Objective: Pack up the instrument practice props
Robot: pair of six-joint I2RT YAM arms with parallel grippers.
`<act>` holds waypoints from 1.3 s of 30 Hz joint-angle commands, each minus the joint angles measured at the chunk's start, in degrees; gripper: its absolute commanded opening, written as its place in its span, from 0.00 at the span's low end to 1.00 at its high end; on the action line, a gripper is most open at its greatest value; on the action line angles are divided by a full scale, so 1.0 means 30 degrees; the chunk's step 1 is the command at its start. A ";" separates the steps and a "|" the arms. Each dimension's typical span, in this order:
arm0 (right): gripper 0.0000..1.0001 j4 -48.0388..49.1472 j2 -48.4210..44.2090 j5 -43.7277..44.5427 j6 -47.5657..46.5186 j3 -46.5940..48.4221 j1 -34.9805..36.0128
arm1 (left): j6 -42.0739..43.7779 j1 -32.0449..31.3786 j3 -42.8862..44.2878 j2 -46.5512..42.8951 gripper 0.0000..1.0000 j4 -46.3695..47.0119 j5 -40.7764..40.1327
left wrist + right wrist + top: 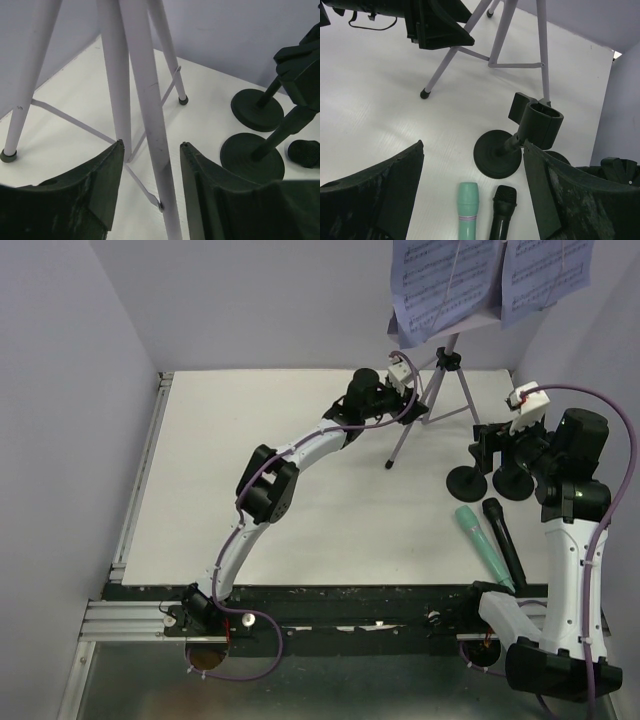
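The left jaws stand apart, a rack leg [150, 115] running between them, close to upright. The right jaws, also apart, face a holder [496, 155] just ahead.

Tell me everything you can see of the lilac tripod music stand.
The lilac music stand stands upright on the far part of the white table. Three thin, metal-looking legs splay out to black feet, tied by thin braces to a short centre tube. A black knob sits on the column below the rack, which carries sheet-music pages. The left gripper is open, its fingers either side of one leg; whether they touch it cannot be told.
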 commanded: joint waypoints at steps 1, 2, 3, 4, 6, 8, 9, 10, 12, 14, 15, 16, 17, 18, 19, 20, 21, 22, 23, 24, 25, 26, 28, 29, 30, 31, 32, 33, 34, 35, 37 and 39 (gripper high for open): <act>0.87 -0.1020 -0.0195 0.0145 0.0337 0.0030 -0.0120 | 0.0390 -0.0079 0.0611 0.0416 0.53 0.0453 -0.0932; 0.86 -0.1020 -0.0166 0.0261 0.0338 0.0030 -0.0120 | 0.0420 -0.0051 0.0611 0.0387 0.51 0.0453 -0.1195; 0.86 -0.1020 -0.0137 0.0378 0.0483 0.0059 -0.0149 | 0.0391 -0.0021 0.0669 0.0387 0.49 0.0453 -0.1313; 0.86 -0.1020 -0.0107 0.0466 0.0542 0.0117 -0.0120 | 0.0420 -0.0021 0.0699 0.0358 0.47 0.0424 -0.1401; 0.86 -0.1021 -0.0020 0.0467 0.0601 0.0293 -0.0120 | 0.0391 0.0008 0.0612 0.0212 0.32 0.0394 -0.1373; 0.86 -0.0962 0.0097 0.0525 0.0718 0.0381 -0.0120 | 0.0332 0.0096 0.0320 -0.0168 0.19 0.0394 -0.1228; 0.86 -0.0904 0.0127 0.0584 0.0805 0.0440 -0.0120 | 0.0303 0.0154 0.0086 -0.0402 0.14 0.0394 -0.1169; 0.86 -0.0874 0.0185 0.0584 0.0806 0.0469 -0.0149 | 0.0245 0.0271 -0.0206 -0.0636 0.10 0.0394 -0.1168; 0.86 -0.0641 0.0274 0.0643 0.0836 0.0499 -0.0120 | 0.0157 0.0563 -0.0821 -0.1222 0.01 0.0423 -0.1343; 0.85 -0.0319 0.0361 0.0701 0.0894 0.0470 -0.0120 | 0.0185 0.0973 -0.1436 -0.1808 0.00 0.0424 -0.1607; 0.85 -0.0230 0.0420 0.0672 0.0923 0.0470 -0.0120 | 0.0244 0.1236 -0.1730 -0.2100 0.00 0.0365 -0.1607; 0.85 -0.0171 0.0478 0.0614 0.0865 0.0470 -0.0120 | 0.0302 0.1442 -0.2052 -0.2480 0.00 0.0278 -0.1607; 0.85 -0.0142 0.0508 0.0469 0.0865 0.0440 -0.0120 | 0.0361 0.1647 -0.2461 -0.2803 0.00 0.0219 -0.1607; 0.85 -0.0113 0.0537 0.0380 0.0865 0.0382 -0.0120 | 0.0361 0.1910 -0.2900 -0.3241 0.00 0.0160 -0.1491; 0.84 -0.0025 0.0567 0.0234 0.0836 0.0353 -0.0120 | 0.0332 0.2116 -0.3542 -0.3623 0.00 0.0218 -0.1345; 0.84 0.0034 0.0538 0.0088 0.0836 0.0236 -0.0120 | 0.0245 0.2350 -0.4187 -0.4149 0.00 0.0305 -0.1228; 0.84 0.0150 0.0538 -0.0146 0.0836 0.0119 -0.0149 | 0.0215 0.2613 -0.4948 -0.4618 0.00 0.0393 -0.1111; 0.83 0.0209 0.0538 -0.0467 0.0894 0.0002 -0.0120 | 0.0215 0.2790 -0.5622 -0.5145 0.00 0.0481 -0.1022; 0.83 0.0355 0.0509 -0.0731 0.0923 -0.0086 -0.0149 | 0.0215 0.3024 -0.6586 -0.5672 0.00 0.0627 -0.0935; 0.83 0.0443 0.0566 -0.0966 0.0982 -0.0145 -0.0120 | 0.0244 0.3200 -0.7263 -0.6287 0.00 0.0686 -0.0876; 0.82 0.0531 0.0567 -0.1259 0.1011 -0.0204 -0.0120 | 0.0331 0.3405 -0.8024 -0.6757 0.00 0.0687 -0.0875; 0.82 0.0619 0.0596 -0.1580 0.1156 -0.0233 -0.0091 | 0.0390 0.3552 -0.8814 -0.7429 0.00 0.0658 -0.0846; 0.82 0.0795 0.0684 -0.2137 0.1158 -0.0263 -0.0119 | 0.0391 0.3874 -1.0337 -0.8660 0.00 0.0658 -0.0380; 0.81 0.0941 0.0713 -0.2430 0.1129 -0.0292 -0.0091 | 0.0391 0.3962 -1.1042 -0.9159 0.00 0.0658 -0.0174; 0.81 0.1087 0.0771 -0.2636 0.1042 -0.0321 -0.0032 | 0.0333 0.4079 -1.1948 -0.9773 0.00 0.0687 0.0031; 0.82 0.1176 0.0830 -0.2928 0.0954 -0.0351 0.0084 | 0.0303 0.4139 -1.2914 -1.0272 0.00 0.0716 0.0207; 0.81 0.1322 0.0859 -0.3134 0.0750 -0.0380 0.0143 | 0.0274 0.4197 -1.3678 -1.0915 0.00 0.0716 0.0470; 0.81 0.1381 0.0889 -0.3426 0.0545 -0.0409 0.0260 | 0.0273 0.4256 -1.4527 -1.1386 0.00 0.0716 0.0676; 0.81 0.1440 0.0918 -0.3690 0.0195 -0.0467 0.0406 | 0.0302 0.4314 -1.5231 -1.2057 0.00 0.0716 0.0852; 0.81 0.1440 0.0947 -0.3983 -0.0186 -0.0526 0.0611 | 0.0361 0.4402 -1.6079 -1.2557 0.00 0.0658 0.1027; 0.81 0.1353 0.0947 -0.4336 -0.1152 -0.0701 0.1283 | 0.0449 0.4577 -1.7661 -1.3612 0.00 0.0541 0.1320; 0.81 0.0799 0.1064 -0.4629 -0.2294 -0.0703 0.2103 | 0.0449 0.4811 -1.9127 -1.4696 0.00 0.0366 0.1671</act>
